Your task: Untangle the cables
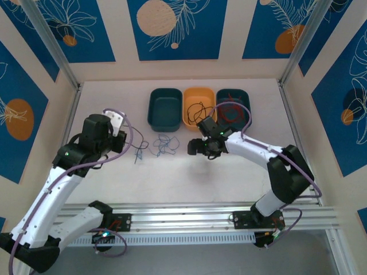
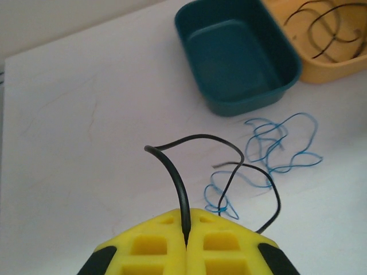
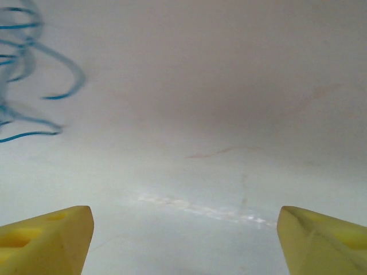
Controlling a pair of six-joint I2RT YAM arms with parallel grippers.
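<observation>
My left gripper (image 2: pixel 186 215) is shut on a black cable (image 2: pixel 178 172), which arches up from the yellow fingertips and loops back down to the right. A blue cable (image 2: pixel 281 146) lies in loose tangled loops on the white table just beyond, and the black one crosses its near loop. From above, the left gripper (image 1: pixel 123 140) sits left of the blue cable (image 1: pixel 165 144). To the right of that cable is my right gripper (image 1: pixel 195 148). Its jaws (image 3: pixel 184 220) stand open over bare table, with blue loops (image 3: pixel 23 74) at the upper left.
Three bins stand in a row behind the cables. One is an empty teal bin (image 1: pixel 150 109). The orange bin (image 1: pixel 186 114) holds a dark cable (image 1: pixel 199 107). The dark blue bin (image 1: pixel 248 103) holds a red cable (image 1: pixel 231 112). Walls close off the back and sides.
</observation>
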